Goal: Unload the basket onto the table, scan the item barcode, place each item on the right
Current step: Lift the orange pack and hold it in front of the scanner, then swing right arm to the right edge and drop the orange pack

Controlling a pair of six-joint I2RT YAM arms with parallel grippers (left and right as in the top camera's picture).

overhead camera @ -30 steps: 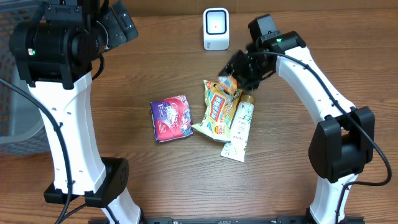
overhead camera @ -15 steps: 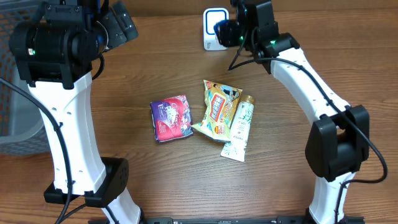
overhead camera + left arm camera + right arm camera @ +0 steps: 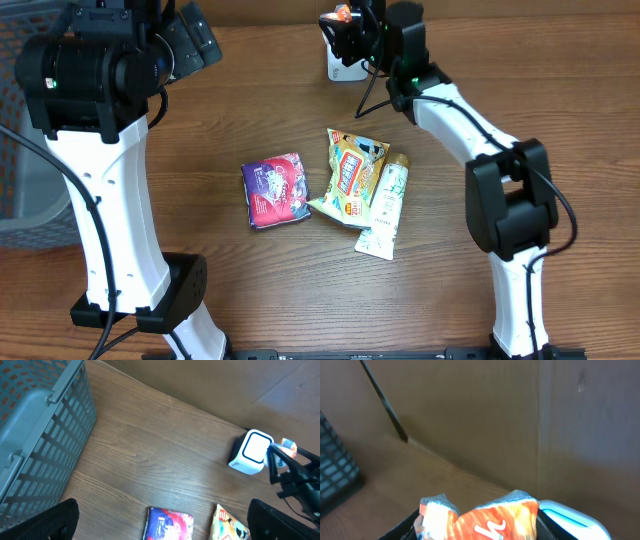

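Orange packet (image 3: 480,520) sits pinched in the right tool (image 3: 346,20), just beside the scanner (image 3: 252,451).

Small orange-and-white snack packet (image 3: 480,519) being held crumpled in the air, white boxy scanner (image 3: 251,451) standing upright just beside it.
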